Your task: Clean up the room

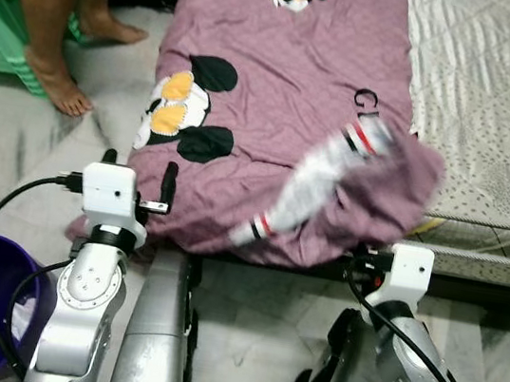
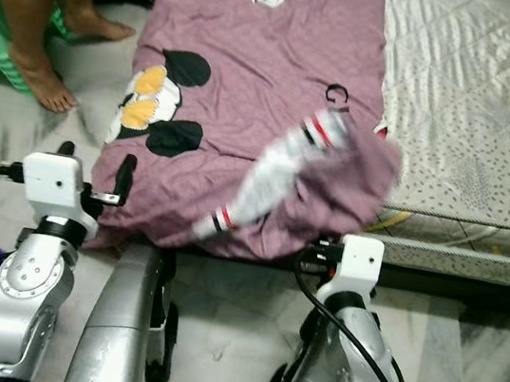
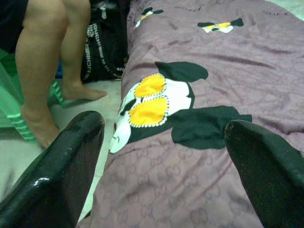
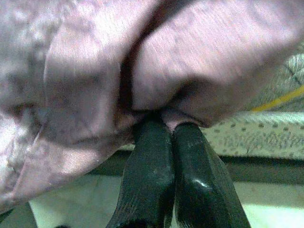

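Right claw pinching purple blanket corner, lifted fold above

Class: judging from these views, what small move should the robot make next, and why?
Probably pull the mauve cartoon-print blanket corner further right, since the right claw is shut on its bunched, folded-over fabric, while the left claw hangs open at the other corner.
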